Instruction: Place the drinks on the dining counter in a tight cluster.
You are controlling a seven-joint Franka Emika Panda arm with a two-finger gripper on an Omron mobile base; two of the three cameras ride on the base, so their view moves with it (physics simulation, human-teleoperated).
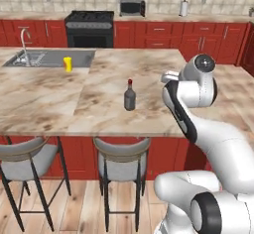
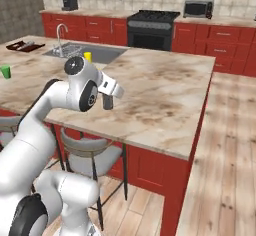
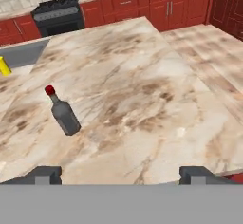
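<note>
- The hand [image 3: 121, 174] is standing wide open: in the hand view its two dark fingertips [image 3: 43, 174] are sitting far apart at the bottom, one at the left and one at the right, with bare marbled surface between them.
- It is holding nothing and touching nothing; it is hovering above the near edge of the tabletop [image 3: 142, 85].
- In the left base view the arm is rising from the lower right and the hand's end is hidden behind the wrist, so the fingers cannot be made out there.
- In the right base view the hand [image 2: 108, 100] is pointing toward the tabletop [image 2: 165, 90], partly covered by the white wrist.
- The grey bottle [image 3: 61, 113] with its red cap is standing upright on the tabletop, ahead of the hand and off to the left in the hand view, well apart from both fingertips.
- In the left base view that bottle [image 1: 129, 95] is standing alone near the middle of the tabletop [image 1: 59, 99], to the left of the wrist.
- Farther back, a small yellow cup [image 1: 67, 64] is sitting beside the sink [image 1: 47, 58] with its curved tap.
- Two grey round-seated stools [image 1: 121, 153] are standing under the near edge of the tabletop.
- Behind, a black stove [image 1: 89, 29] is sitting among red cabinets.
</note>
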